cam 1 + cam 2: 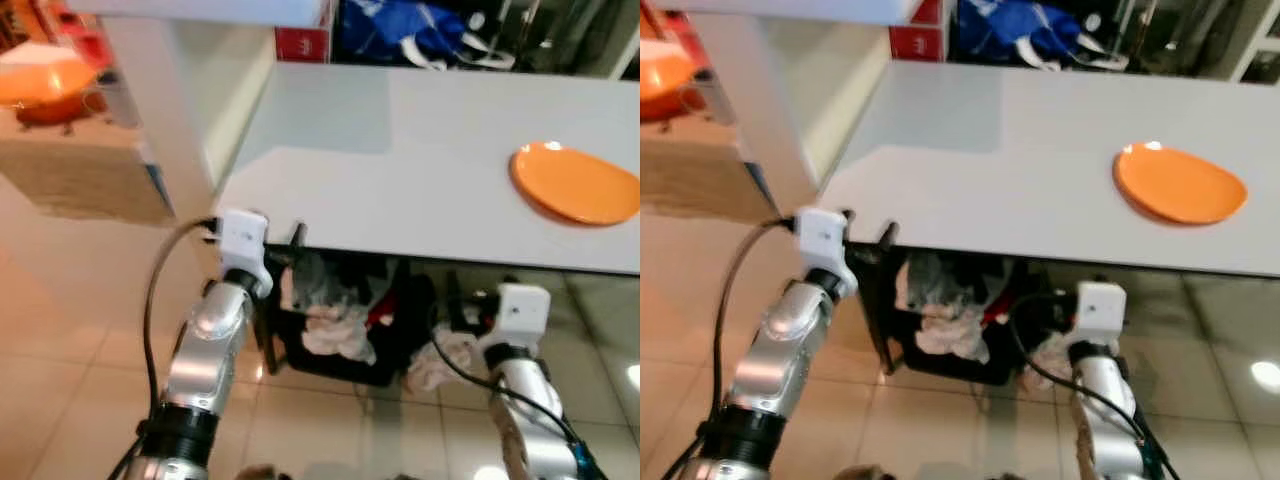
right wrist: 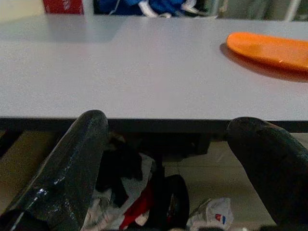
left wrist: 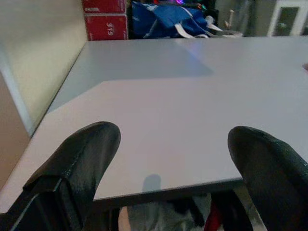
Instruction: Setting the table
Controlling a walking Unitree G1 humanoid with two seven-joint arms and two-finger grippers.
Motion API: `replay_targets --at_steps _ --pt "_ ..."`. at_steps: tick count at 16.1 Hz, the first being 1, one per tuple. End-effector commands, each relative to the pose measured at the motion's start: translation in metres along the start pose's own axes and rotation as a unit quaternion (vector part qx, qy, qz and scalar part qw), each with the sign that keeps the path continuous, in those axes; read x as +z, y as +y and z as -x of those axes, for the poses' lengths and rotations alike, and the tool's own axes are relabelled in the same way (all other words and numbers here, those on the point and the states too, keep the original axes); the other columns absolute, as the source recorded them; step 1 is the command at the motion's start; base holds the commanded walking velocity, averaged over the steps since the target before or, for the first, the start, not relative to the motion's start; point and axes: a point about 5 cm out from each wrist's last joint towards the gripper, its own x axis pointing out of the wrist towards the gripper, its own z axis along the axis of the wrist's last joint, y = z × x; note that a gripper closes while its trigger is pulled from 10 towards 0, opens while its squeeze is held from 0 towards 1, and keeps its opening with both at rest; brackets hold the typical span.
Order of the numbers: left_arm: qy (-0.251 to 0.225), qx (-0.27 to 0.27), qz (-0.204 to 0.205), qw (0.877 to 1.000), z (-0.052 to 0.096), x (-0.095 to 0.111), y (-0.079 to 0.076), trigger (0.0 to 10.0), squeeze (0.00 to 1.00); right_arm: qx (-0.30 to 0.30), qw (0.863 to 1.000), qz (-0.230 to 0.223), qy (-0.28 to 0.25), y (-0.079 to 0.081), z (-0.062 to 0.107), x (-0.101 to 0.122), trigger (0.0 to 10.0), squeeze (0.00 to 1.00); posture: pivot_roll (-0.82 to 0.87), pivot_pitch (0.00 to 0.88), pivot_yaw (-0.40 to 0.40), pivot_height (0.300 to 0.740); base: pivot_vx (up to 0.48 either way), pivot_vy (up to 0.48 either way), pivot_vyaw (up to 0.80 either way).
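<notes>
Both grippers at the near edge of the grey surface (image 1: 400,160).

Left gripper (image 3: 168,173) and right gripper (image 2: 166,159): fingers spread apart, empty. Orange plate (image 1: 575,183) lies flat on the surface, far right, well apart from both grippers.

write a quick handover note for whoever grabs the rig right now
Left claw: open, holding nothing, at the near edge of the grey table.
Right claw: open, holding nothing, just below the table's near edge.
Orange plate: flat on the table, on the robot's right.
Done: one plate is out.
Left: the other place-setting items; none in sight on the table.
</notes>
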Motion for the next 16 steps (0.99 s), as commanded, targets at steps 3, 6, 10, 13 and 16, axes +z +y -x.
replay_targets --at_steps 3,6,10,13,16 --pt "0.004 0.03 -0.014 0.999 -0.002 -0.002 0.026 10.0 0.0 -0.008 0.999 -0.013 -0.03 0.001 -0.002 0.013 10.0 0.0 0.03 0.0 0.008 0.718 0.0 0.48 0.0" --pt "0.003 0.035 -0.002 0.999 -0.001 -0.003 0.028 10.0 0.0 -0.012 0.999 -0.016 -0.036 0.002 0.0 0.015 10.0 0.0 0.02 0.0 0.013 0.718 0.0 0.48 0.0" --pt "0.027 0.055 0.037 0.997 0.021 -0.017 0.038 10.0 0.0 0.013 0.999 0.01 -0.036 0.009 0.003 0.016 10.0 0.0 0.01 0.0 0.026 0.718 0.0 0.48 0.0" --pt "0.047 0.068 0.04 0.996 0.025 -0.026 0.046 10.0 0.0 0.024 0.999 0.021 -0.041 0.012 0.0 0.02 10.0 0.0 0.01 0.0 0.026 0.718 0.0 0.476 0.0" --pt "-0.014 0.045 0.0 0.999 0.011 -0.002 0.04 10.0 0.0 0.022 0.998 0.023 -0.055 0.01 0.001 0.022 10.0 0.0 0.01 0.0 0.022 0.718 -0.081 0.126 0.0"
